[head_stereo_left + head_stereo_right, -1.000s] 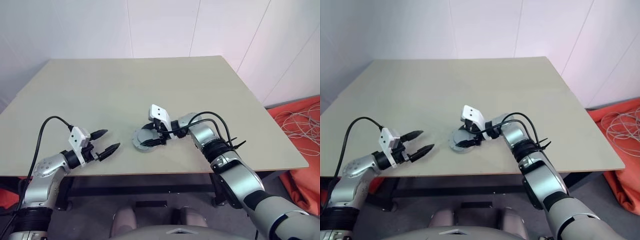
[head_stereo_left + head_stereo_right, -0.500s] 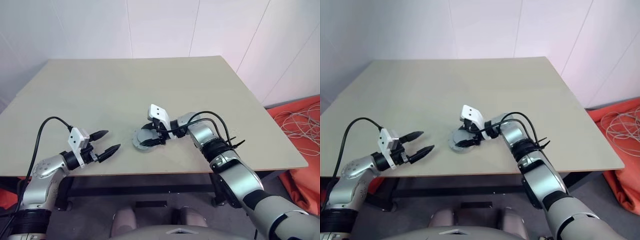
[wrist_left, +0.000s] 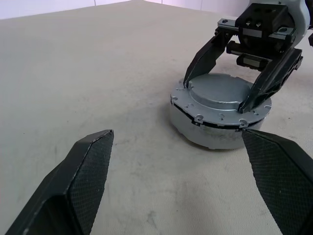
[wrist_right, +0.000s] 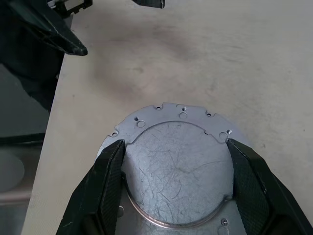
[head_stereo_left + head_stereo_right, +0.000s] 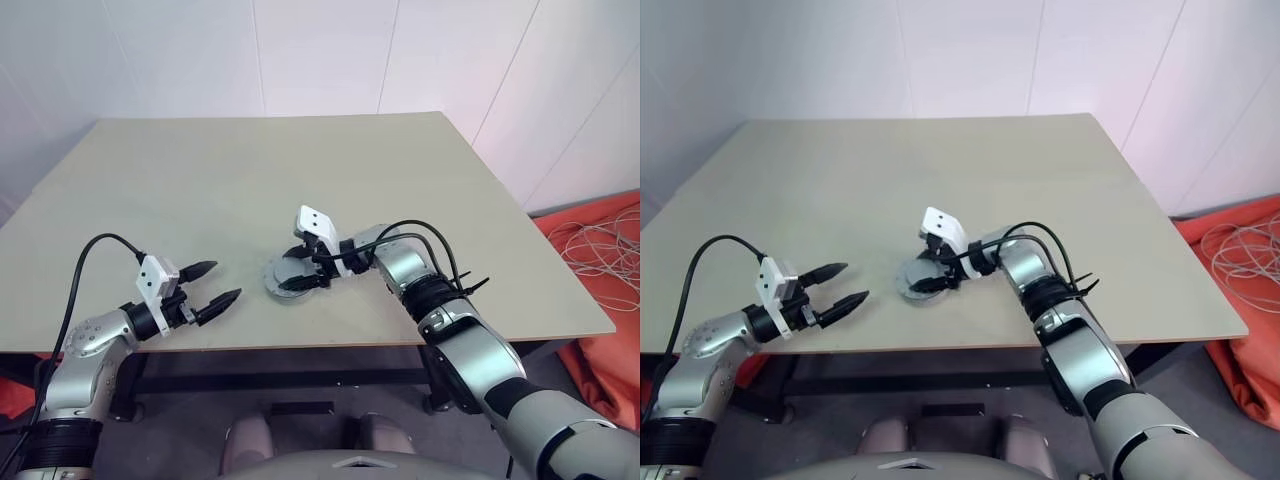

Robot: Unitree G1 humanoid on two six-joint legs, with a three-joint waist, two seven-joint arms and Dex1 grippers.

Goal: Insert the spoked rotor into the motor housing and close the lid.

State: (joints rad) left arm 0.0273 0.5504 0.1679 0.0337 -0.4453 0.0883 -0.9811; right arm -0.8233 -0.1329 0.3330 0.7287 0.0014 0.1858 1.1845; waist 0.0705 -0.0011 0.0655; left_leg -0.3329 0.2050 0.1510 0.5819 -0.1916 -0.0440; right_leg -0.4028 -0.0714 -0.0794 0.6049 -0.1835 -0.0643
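the lid (image 3: 221, 94) sits on top of the motor housing (image 3: 215, 128), plain grey side up, and the two stand together on the worktop (image 5: 200, 180) near its front edge, about midway along it. the lid's raised round centre lies inside a flat flange dotted with small holes, and a thin dark seam runs around between flange and housing wall.

my right hand (image 5: 298, 268) reaches in from the right, pointing left and tilted down, with its two black fingers (image 4: 252, 181) set one on each side of the lid's raised centre, tips pressed against its edge. so the right hand is closed around the lid, holding it on the housing.

my left hand (image 5: 216, 282) hangs over the worktop's front edge, well to the left of the housing and apart from it, aimed toward it. its fingers (image 3: 83, 181) are spread wide, with nothing between them.

an orange cloth (image 5: 610, 280) with pale cables lies on the floor to the right of the worktop.
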